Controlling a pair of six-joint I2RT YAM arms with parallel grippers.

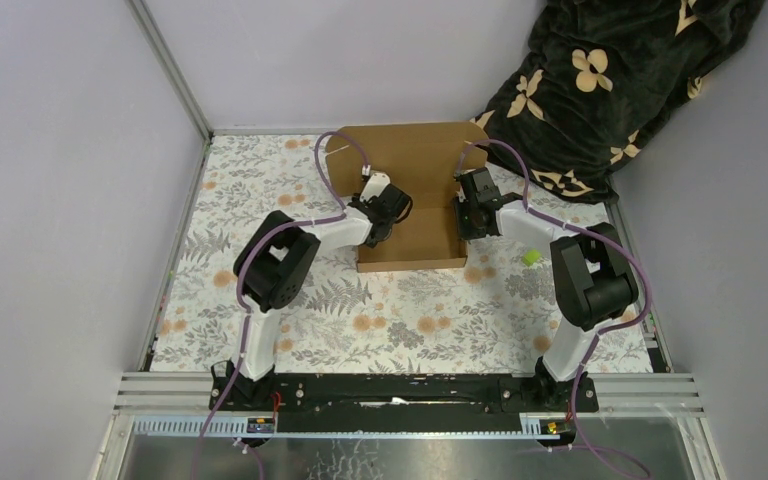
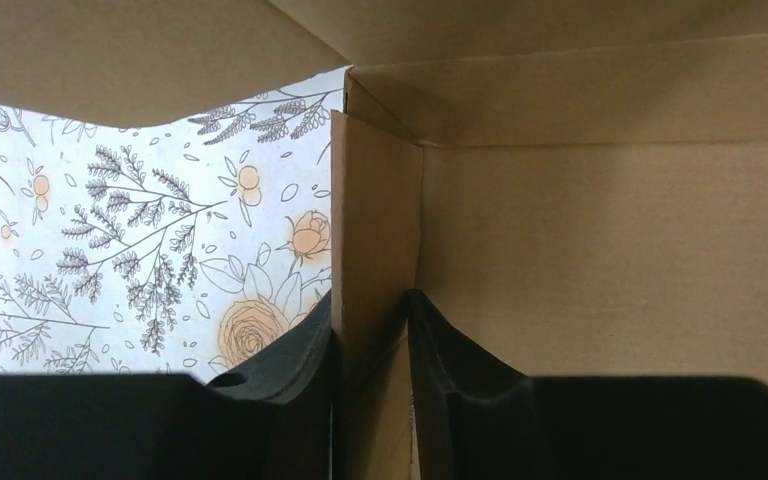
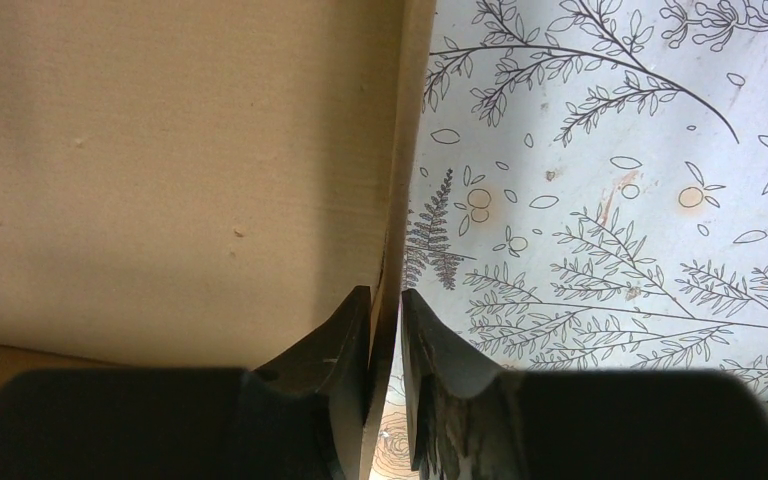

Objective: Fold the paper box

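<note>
1. The paper box (image 1: 410, 190) is seen part-folded at the far middle of the floral bench (image 1: 400, 320), between both arms.
2. Its right wall is straddled by the part-open right hand (image 3: 385, 330).
3. Its left wall is straddled by the left hand (image 2: 370, 340); whether it is clamped cannot be told.

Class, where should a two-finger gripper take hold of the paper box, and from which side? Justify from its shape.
Take the paper box by its right side wall, from above, one finger inside and one outside, as the right gripper is placed. That wall is a thin upright sheet with a free top edge.
</note>
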